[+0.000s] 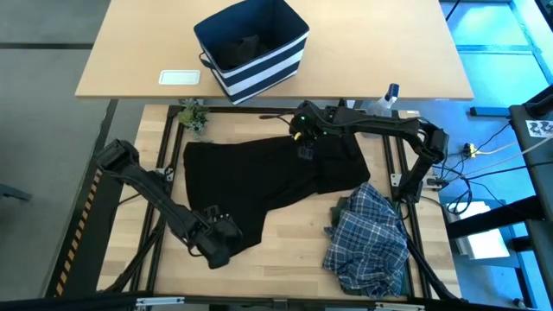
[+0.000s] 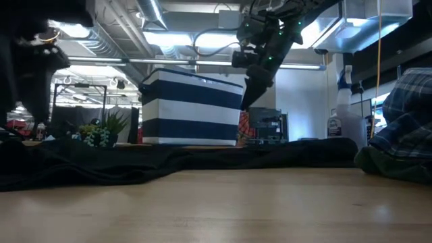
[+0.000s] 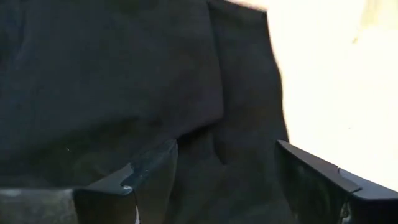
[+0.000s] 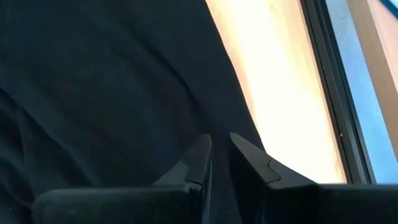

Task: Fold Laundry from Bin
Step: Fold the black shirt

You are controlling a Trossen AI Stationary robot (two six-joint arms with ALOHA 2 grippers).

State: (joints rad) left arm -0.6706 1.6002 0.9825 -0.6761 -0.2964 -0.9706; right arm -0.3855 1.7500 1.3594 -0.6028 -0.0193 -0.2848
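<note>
Two grippers, one black garment: flattening stage

1. Work table (image 1: 285, 226), light wood; all folding happens here.
2. Black garment (image 1: 259, 177), laid out across table centre, spread but creased; lower edge runs ragged toward 7 o'clock. Largest laundry item in play.
3. Bin (image 1: 252, 47), navy w/ white stripes, on the farther table at 12 o'clock, well apart from the black garment. Dark cloth shows inside.
4. Plaid shirt (image 1: 370, 242), blue-white, heaped at 4 o'clock, just beside the black garment's right edge; olive-green cloth peeks from under it.
5. Left gripper (image 1: 218, 244), at 7 o'clock over the garment's lower corner; fingers spread wide, nothing between them, cloth lying free below (left wrist view).
6. Right gripper (image 1: 304, 130), at 12 o'clock above the garment's top edge, lifted clear of the table in low view; fingers nearly together, no cloth seen pinched.

Judgement, step in hand: smoothing before first fold. To do well: re-pinch at true corners, pull opp. corners taut and level, lay edge straight, keep clear of plaid heap.
</note>
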